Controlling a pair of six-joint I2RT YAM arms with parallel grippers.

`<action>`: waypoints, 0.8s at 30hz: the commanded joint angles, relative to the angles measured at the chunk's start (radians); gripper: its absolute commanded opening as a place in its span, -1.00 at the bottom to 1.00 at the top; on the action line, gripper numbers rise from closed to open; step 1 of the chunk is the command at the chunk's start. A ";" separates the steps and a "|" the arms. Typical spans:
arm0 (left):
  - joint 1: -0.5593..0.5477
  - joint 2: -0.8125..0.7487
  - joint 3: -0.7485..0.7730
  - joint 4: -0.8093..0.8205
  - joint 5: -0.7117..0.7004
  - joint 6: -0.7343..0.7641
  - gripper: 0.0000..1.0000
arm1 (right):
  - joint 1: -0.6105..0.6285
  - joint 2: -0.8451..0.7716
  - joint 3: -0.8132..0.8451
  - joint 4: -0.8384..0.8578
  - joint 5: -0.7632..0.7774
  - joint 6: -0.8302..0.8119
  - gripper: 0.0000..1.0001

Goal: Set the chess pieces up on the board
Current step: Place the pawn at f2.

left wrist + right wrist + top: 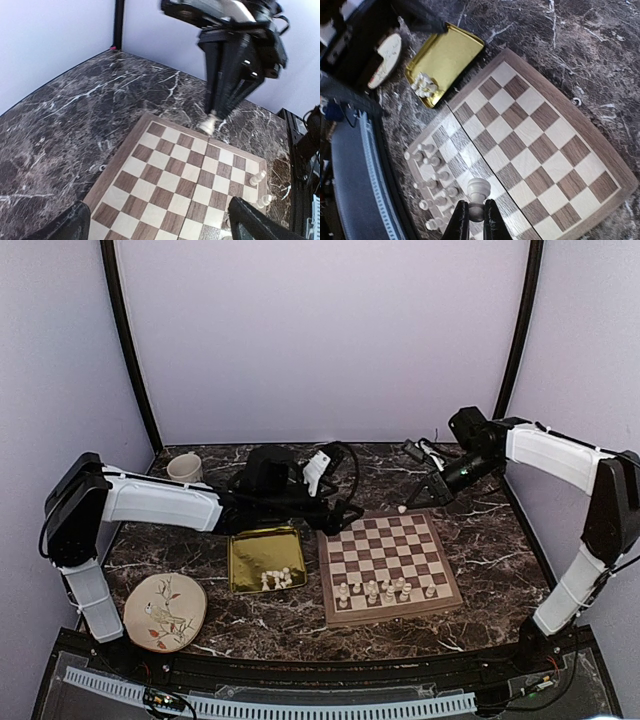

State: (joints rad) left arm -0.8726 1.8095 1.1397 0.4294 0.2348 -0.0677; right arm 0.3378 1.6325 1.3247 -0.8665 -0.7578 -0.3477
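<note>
Dark marble surface (200, 530), lavender walls. Right end effector (476, 212) is clamped on one white chess piece (477, 190), held upright by the stem over the far edge of the board (385, 540). Left end effector (157, 222) is wide open, empty, hovering over the board's far-left part. Other pieces (375, 590) stand in the board's two near rows; a few more (276, 578) lie in the gold tray (250, 550). Step looks like mid-transfer: carrying a piece to its square. Next move calls for lowering it onto a free near-row square without knocking neighbours, then releasing.
</note>
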 commanded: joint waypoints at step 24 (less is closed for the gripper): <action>0.109 -0.138 0.063 -0.355 -0.370 -0.299 0.98 | 0.347 -0.005 -0.124 -0.184 0.578 -0.214 -0.89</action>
State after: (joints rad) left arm -0.8005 1.6932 1.1255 0.1993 0.0219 -0.2070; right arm 0.6586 1.6085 1.2201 -1.0367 -0.2291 -0.5671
